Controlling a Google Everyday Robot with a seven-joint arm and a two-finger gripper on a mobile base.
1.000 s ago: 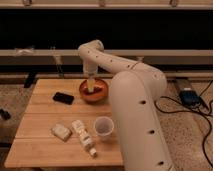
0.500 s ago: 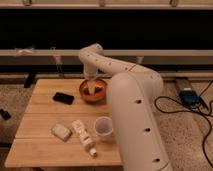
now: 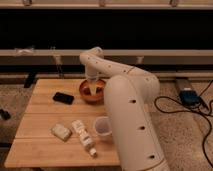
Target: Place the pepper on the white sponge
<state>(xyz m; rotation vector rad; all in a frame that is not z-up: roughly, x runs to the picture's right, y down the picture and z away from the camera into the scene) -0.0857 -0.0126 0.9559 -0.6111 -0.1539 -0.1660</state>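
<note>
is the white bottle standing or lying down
Lying down: the bottle rests flat between white sponge and cup. Gripper is just above the bowl.

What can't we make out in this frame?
Camera view:
1. pepper: nowhere visible; the gripper, just above the bowl, blocks part of the bowl's interior.
2. bottle label: too small to read.
3. table, right side: hidden behind the arm.

gripper (image 3: 92,89) just above bowl (image 3: 82,93), blurred | arm (image 3: 131,122) base cut by bottom edge
</note>
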